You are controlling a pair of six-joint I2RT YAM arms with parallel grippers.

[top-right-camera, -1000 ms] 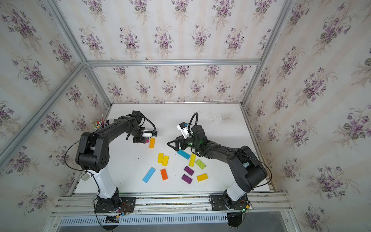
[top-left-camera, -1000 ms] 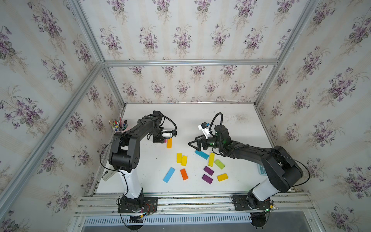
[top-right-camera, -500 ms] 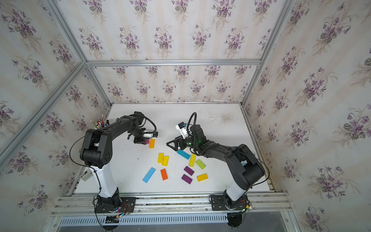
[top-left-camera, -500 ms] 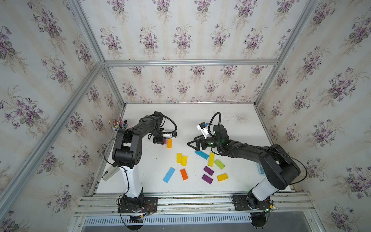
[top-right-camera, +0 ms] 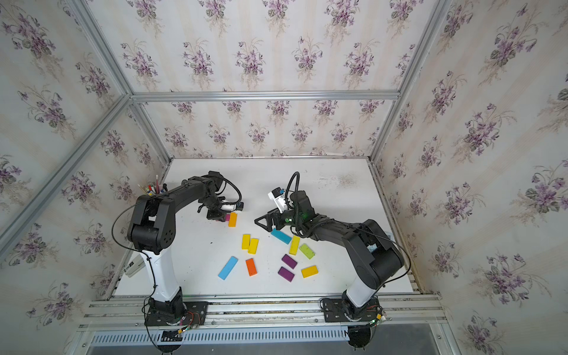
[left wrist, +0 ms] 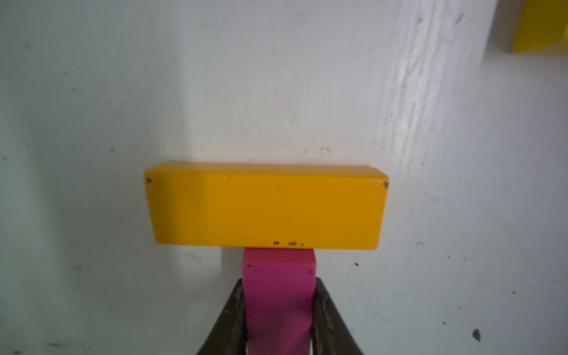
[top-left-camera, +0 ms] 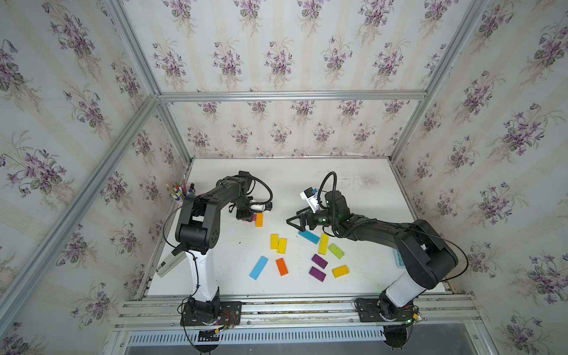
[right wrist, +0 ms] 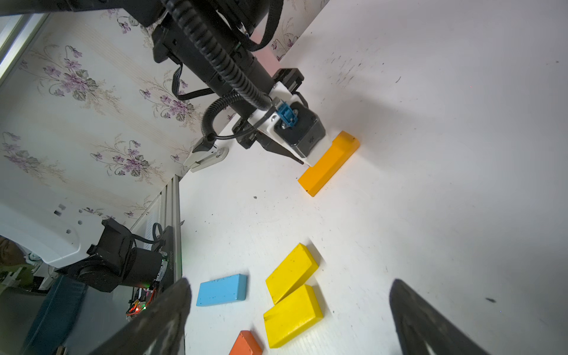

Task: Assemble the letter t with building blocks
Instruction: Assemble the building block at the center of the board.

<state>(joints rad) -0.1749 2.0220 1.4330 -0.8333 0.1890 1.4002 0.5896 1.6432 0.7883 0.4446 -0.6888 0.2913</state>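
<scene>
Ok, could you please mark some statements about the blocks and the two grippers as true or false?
1. The left gripper is shut on the pink block. True.
2. The pink block's end meets a long side of the orange-yellow block. True.
3. The right gripper holds the teal block. False: its jaws stand open and empty, and the teal block lies on the table.
4. One purple block is stacked on the second purple block. False: both lie flat on the table, neither on the other.
</scene>
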